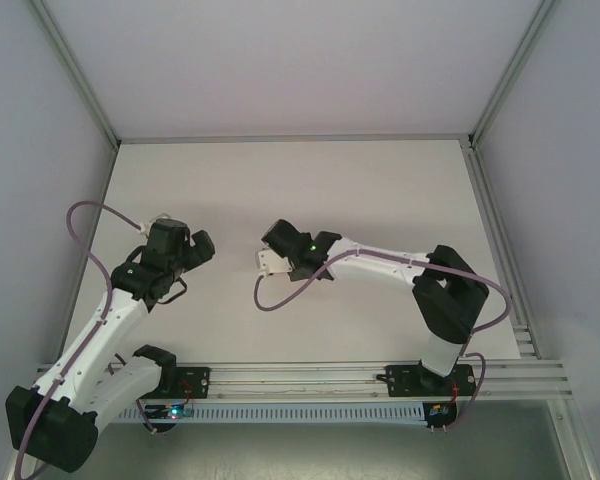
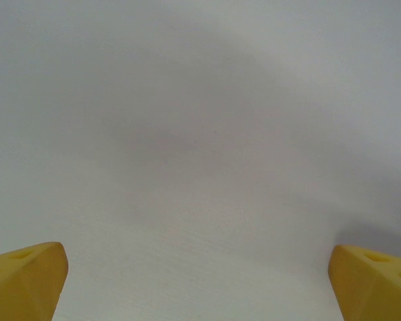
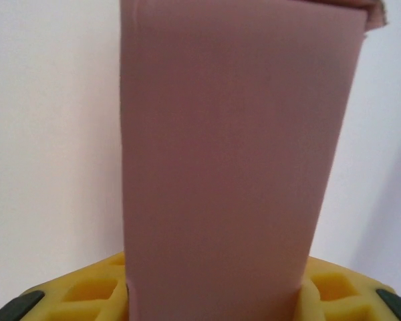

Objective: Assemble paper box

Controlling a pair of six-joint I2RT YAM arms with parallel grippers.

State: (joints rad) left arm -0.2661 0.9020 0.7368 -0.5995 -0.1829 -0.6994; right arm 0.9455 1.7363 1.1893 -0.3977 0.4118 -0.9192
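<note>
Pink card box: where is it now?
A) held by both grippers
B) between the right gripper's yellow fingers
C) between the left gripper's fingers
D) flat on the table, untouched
B: the right wrist view shows the pink card box clamped in the right gripper; the left gripper is open, empty.

The plain pink thin-card box (image 3: 234,154) is an even dusty pink, unpatterned. The right gripper (image 3: 214,304) has moulded yellow fingers (image 3: 60,301) with black corners at 7 and 5 o'clock; the left gripper (image 2: 200,287) shows the same yellow. The flat matte table (image 1: 280,190) is plain white. The left arm (image 1: 105,335) and right arm (image 1: 380,262) are white with black joints and purple cables (image 1: 88,204)
</note>
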